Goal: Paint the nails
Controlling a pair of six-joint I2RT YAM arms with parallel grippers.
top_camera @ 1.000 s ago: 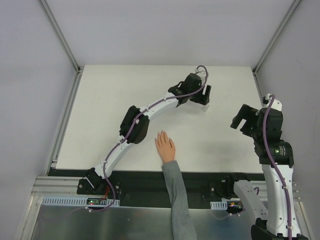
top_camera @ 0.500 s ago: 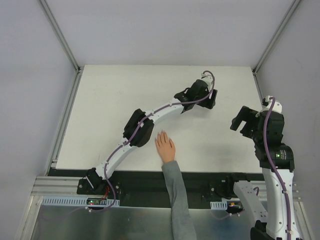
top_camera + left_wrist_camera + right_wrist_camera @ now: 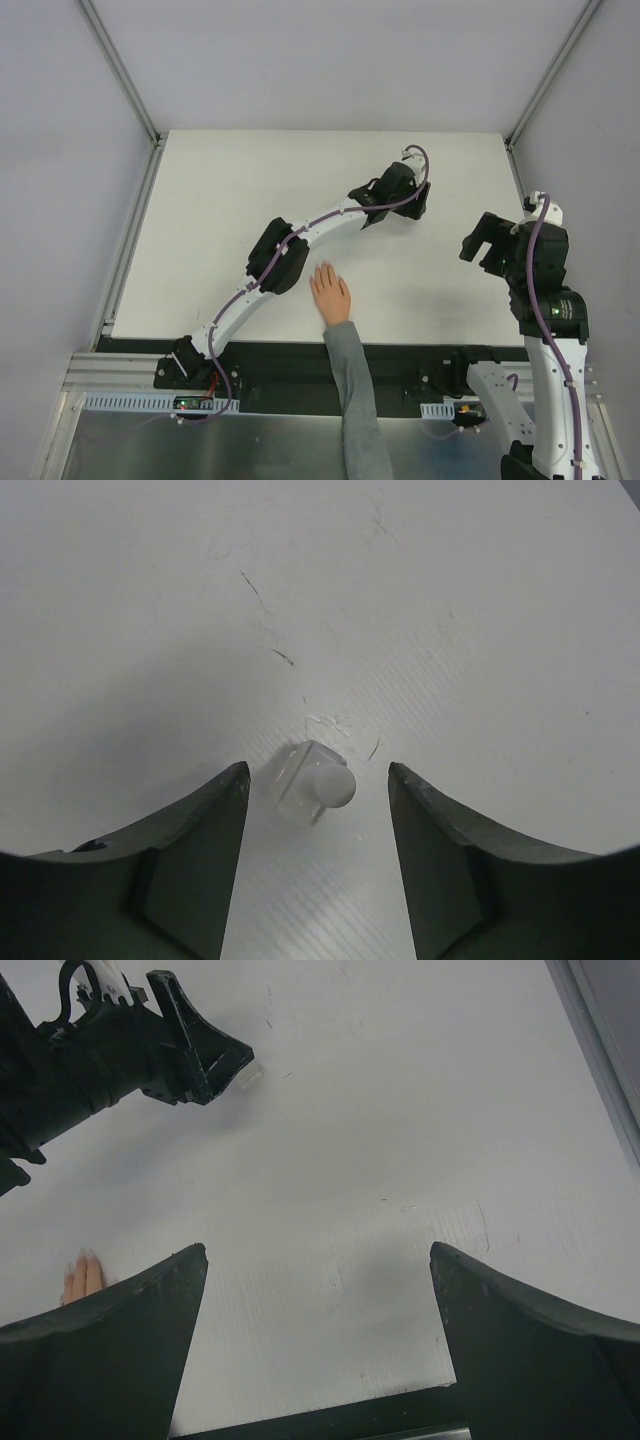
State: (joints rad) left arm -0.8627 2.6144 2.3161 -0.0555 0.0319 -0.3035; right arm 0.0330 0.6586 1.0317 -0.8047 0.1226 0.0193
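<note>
The white worktop carries everything. My left arm stretches far across it, and my left tool is about half open and closing around a small clear bottle with a white cap, one finger on each side and neither touching it that I can see. My right tool is spread wide and holds nothing, raised near the right edge. The hand in the grey sleeve lies flat at the near edge, fingers together and pointing away from me, well apart from the bottle. The nails sit at its fingertips.

I judge this to be the opening step: fetching the polish, with no painting begun as far as I can tell. The next move calls for the left tool to finish closing on the bottle's body, gently enough that it neither tips nor skids.

From above, my own wrist hides the bottle. I cannot tell whether it stands quite upright, nor how full it is. The nails are too small and too skin-coloured to tell apart
</note>
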